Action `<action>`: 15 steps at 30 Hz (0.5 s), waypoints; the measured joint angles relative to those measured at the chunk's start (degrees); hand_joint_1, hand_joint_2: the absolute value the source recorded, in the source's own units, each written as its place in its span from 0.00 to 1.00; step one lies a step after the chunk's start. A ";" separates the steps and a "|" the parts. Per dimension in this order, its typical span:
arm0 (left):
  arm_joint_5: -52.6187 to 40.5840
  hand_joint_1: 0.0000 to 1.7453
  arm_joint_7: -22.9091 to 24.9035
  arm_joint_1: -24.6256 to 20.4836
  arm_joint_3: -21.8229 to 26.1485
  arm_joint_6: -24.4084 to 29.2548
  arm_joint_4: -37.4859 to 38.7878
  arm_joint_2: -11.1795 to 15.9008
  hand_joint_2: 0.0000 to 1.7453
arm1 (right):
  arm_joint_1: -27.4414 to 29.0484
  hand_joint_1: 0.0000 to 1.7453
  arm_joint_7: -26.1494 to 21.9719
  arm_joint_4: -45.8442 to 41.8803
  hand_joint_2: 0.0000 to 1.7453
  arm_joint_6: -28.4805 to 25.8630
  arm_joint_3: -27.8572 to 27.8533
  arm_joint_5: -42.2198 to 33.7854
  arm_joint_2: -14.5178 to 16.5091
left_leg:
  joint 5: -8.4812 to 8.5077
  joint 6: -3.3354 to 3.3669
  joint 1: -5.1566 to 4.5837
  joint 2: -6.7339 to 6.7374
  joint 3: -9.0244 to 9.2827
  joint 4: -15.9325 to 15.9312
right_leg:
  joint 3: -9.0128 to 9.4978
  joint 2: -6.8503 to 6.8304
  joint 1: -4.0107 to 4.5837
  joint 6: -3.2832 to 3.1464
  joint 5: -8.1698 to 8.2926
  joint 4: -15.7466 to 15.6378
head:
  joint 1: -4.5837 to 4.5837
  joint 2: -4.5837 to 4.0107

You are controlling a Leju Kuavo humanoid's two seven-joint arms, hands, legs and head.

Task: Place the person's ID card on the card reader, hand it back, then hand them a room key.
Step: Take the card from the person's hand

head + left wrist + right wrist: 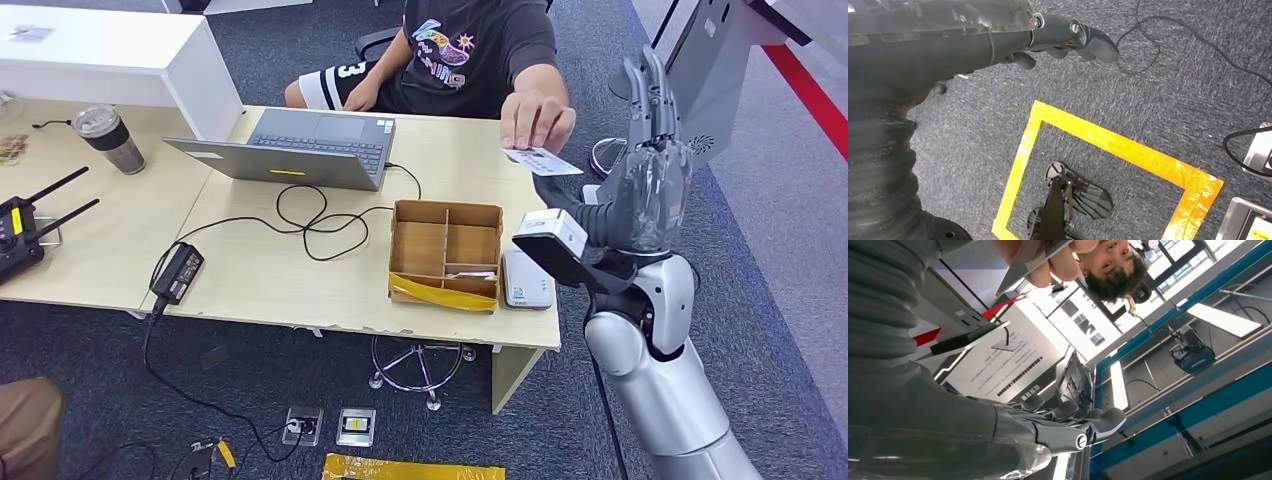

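Observation:
A person seated behind the desk holds out a white ID card (543, 160) over the desk's far right corner, pinched in their hand (537, 122). My right hand (655, 170) is raised just right of the card with its fingers straight and pointing up, holding nothing and a little apart from the card. In the right wrist view the card (1030, 257) hangs in the person's fingers at the top edge, above my straight fingers (1073, 425). The white card reader (527, 280) lies near the desk's front right corner. My left hand (1068, 37) hangs over the carpet, empty, fingers loosely extended.
A cardboard divider box (445, 255) with a white card-like item in one compartment stands left of the reader. An open laptop (300, 148), looping black cables (310, 215), a power brick (178, 272) and a tumbler (108, 138) sit further left. Yellow tape (1108, 145) marks the floor.

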 joint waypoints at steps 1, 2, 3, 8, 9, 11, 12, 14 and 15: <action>0.00 0.00 0.00 0.00 0.00 0.00 0.01 0.01 1.00 | 0.00 0.00 -0.01 0.00 1.00 0.01 0.09 0.00 0.05 | 0.00 0.00 0.00 0.00 0.00 0.00 | 0.00 0.00 0.00 0.00 0.00 0.00 | 0.01 0.00; 0.00 0.00 0.00 0.00 0.00 0.00 0.02 0.01 1.00 | 0.00 0.00 -0.01 0.00 1.00 0.01 0.19 0.00 0.08 | 0.00 0.00 0.00 0.00 0.00 0.00 | 0.00 0.00 0.00 0.00 0.00 0.00 | 0.01 0.00; 0.01 0.00 0.00 0.00 0.00 0.00 0.03 0.01 1.00 | 0.00 0.00 -0.01 0.00 1.00 0.02 0.28 -0.01 0.09 | 0.00 0.00 0.00 0.00 0.00 0.00 | 0.00 0.00 0.00 0.00 0.00 0.00 | 0.01 0.00; 0.10 0.00 0.00 0.00 -0.02 0.07 0.07 0.14 1.00 | -0.04 0.00 -0.46 0.01 1.00 1.45 0.69 -1.29 0.21 | 0.00 0.00 0.00 0.00 0.00 0.00 | 0.01 0.00 0.00 0.00 0.00 0.00 | 0.01 0.00; 0.11 0.00 0.00 0.00 -0.04 0.10 0.08 0.20 1.00 | -0.08 0.00 -0.77 0.03 1.00 3.17 0.88 -2.18 0.31 | 0.00 0.00 0.00 0.01 -0.01 -0.01 | 0.01 0.00 0.00 0.00 0.00 0.01 | 0.02 0.01; 0.11 0.00 0.00 -0.03 -0.23 0.22 0.10 0.33 1.00 | -0.12 0.00 -1.35 0.15 1.00 9.27 1.93 -3.92 0.84 | 0.00 0.00 0.01 0.05 0.01 -0.01 | 0.01 0.03 0.01 0.00 0.00 0.01 | 0.01 0.01; 0.11 0.00 0.00 -0.07 -0.36 0.27 0.10 0.38 1.00 | -0.03 0.00 -1.38 0.27 1.00 12.11 2.76 -4.35 1.27 | 0.00 -0.01 0.02 0.06 0.01 -0.01 | -0.01 0.04 0.02 -0.01 0.00 0.02 | 0.01 0.00; 0.12 0.00 -0.12 -0.13 -0.58 0.38 0.11 0.43 1.00 | 0.20 0.00 -0.99 0.57 1.00 15.23 4.43 -4.37 2.23 | 0.01 -0.02 0.04 0.04 0.00 -0.01 | -0.02 0.01 0.04 -0.01 0.00 0.02 | -0.01 -0.01; 0.13 0.00 -0.33 -0.12 -0.63 0.43 0.11 0.43 1.00 | 0.21 0.00 -0.72 0.72 1.00 15.83 5.03 -4.32 2.57 | 0.01 -0.02 0.04 0.01 -0.01 -0.01 | -0.03 -0.02 0.05 -0.02 -0.01 0.02 | 0.00 -0.01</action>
